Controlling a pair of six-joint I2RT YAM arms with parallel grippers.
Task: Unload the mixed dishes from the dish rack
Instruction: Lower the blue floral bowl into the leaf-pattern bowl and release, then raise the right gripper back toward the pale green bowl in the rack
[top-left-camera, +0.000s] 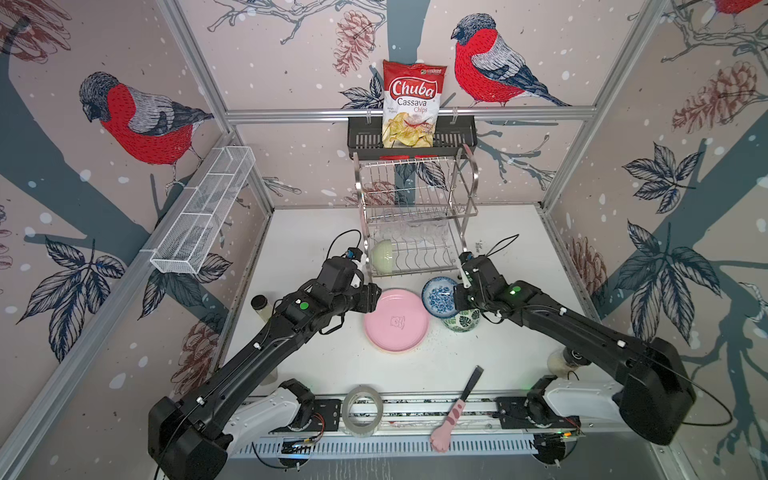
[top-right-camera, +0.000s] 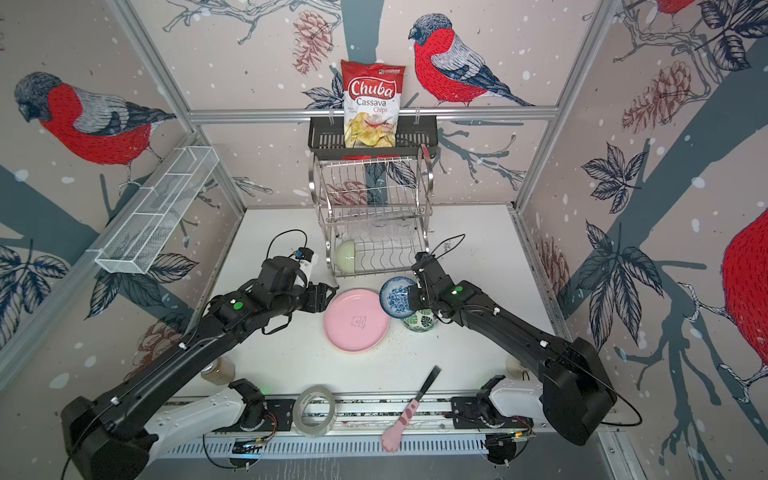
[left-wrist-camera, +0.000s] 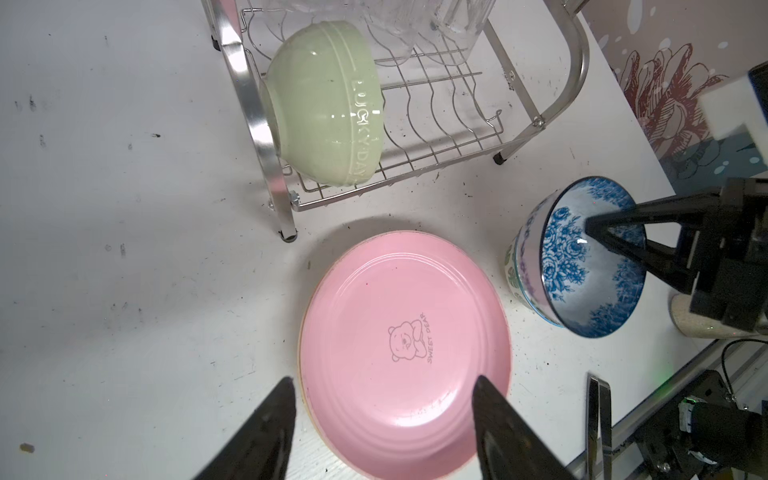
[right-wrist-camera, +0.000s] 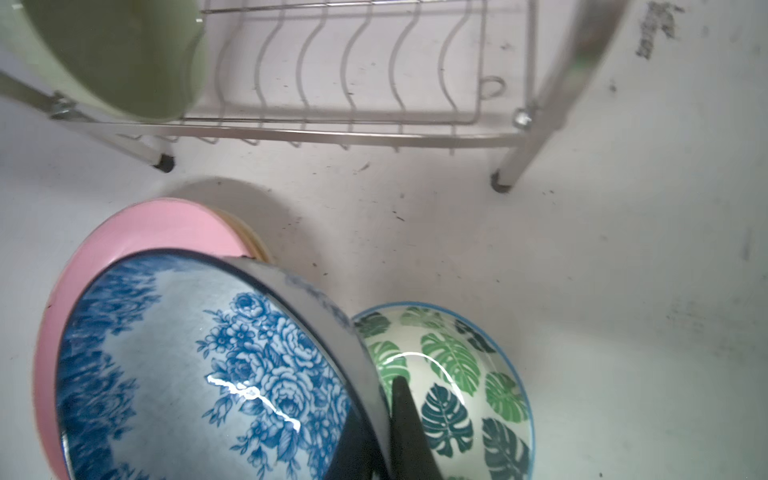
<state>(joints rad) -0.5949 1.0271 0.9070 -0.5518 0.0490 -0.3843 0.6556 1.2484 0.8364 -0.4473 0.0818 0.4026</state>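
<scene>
Left pincer (left-wrist-camera: 382, 380): released, spread wide, gripping nothing. One finger (left-wrist-camera: 266, 428) over bare table (left-wrist-camera: 124, 291), the other over the near rim of the pink plate (left-wrist-camera: 403, 332) (contact with the plate not readable).

Right pincer (right-wrist-camera: 376, 432): clenched on the wall of the blue bowl (right-wrist-camera: 208, 365), one finger inside, one outside. Bowl tilted, mouth toward the pink plate, hanging over the rim of the leaf bowl (right-wrist-camera: 457, 374). Touching or not, can't tell.

Pink plate flat on the table just in front of the rack (top-left-camera: 471, 183), stacked on a tan plate (right-wrist-camera: 253, 237) showing only as an edge. Leaf bowl upright on the table, just beside that stack, partly under the right arm in both top views.

In the rack: green bowl (left-wrist-camera: 324, 112) on its side at the left end of the lower shelf, against the side frame. Clear glasses (left-wrist-camera: 415, 25) at the back of the same shelf.

In the way: right arm plus held bowl, crowding the right side of the plate stack.

Around: chip bag (top-left-camera: 411, 104) in the black basket (top-left-camera: 361, 137) above the rack, mesh tray (top-left-camera: 203, 212) on the left wall, tape roll (top-left-camera: 362, 409) and pink-handled tool (top-left-camera: 457, 409) at the front rail, a jar (top-left-camera: 262, 306) by the left arm.
</scene>
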